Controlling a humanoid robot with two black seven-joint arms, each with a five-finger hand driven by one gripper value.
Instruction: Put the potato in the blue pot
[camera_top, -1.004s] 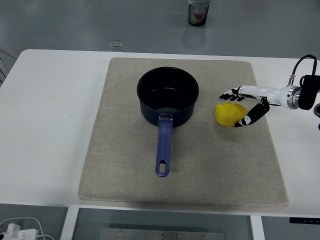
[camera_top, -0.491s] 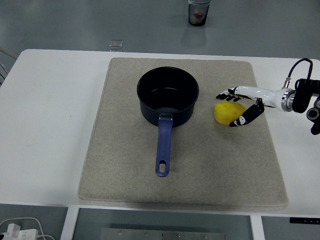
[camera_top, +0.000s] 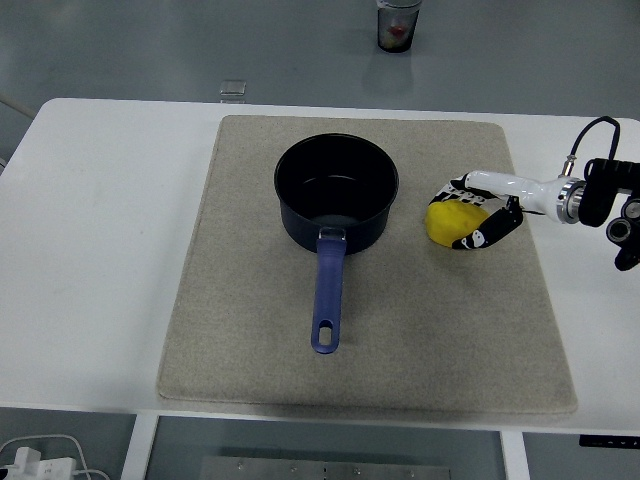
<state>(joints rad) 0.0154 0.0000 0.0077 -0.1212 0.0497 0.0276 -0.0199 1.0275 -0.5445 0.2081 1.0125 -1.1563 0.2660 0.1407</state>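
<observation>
Yellow oval potato (camera_top: 447, 222) on beige felt mat (camera_top: 250, 340), just right of dark-blue long-handled metal pot (camera_top: 336, 196) — right hand (camera_top: 484, 212) half-curled around it, fingers (camera_top: 476, 238) touching, not clearly clamped — judged best: close firmly before lifting.

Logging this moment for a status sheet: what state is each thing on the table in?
blue pot: upright on the mat, empty, handle toward the near edge.
potato: on the mat, right of the pot, not in it.
right hand: fingers curled around the potato.
mat: flat on the table.
</observation>
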